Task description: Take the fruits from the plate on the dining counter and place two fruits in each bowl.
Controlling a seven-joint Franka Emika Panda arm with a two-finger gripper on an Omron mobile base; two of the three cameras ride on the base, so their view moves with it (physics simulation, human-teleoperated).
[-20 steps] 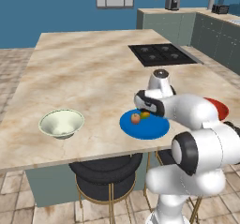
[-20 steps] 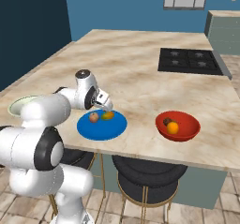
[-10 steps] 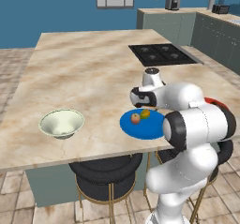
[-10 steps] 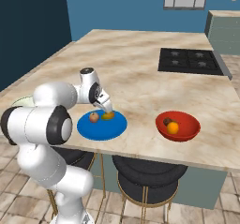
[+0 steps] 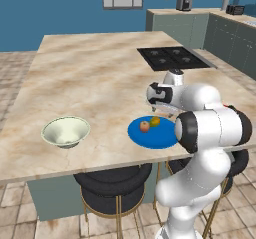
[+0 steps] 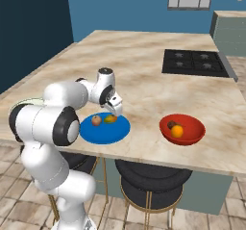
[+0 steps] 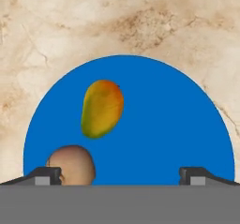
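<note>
bright blue plate, green-yellow fruit, pinkish apple

Home kitchen showing: marble bench carrying black cooktop, stools sitting under it, grey-green cabinets lining blue wall, coffee maker standing on top.

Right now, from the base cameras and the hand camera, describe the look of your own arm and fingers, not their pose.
The arm is glossy white, built of rounded, bulbous links with dark grey or black bands and round caps at the joints. No loose cables or printed markings are visible. The hand is a white block with a dark face. The fingers are small, dark and blocky, with lighter grey pads.
</note>
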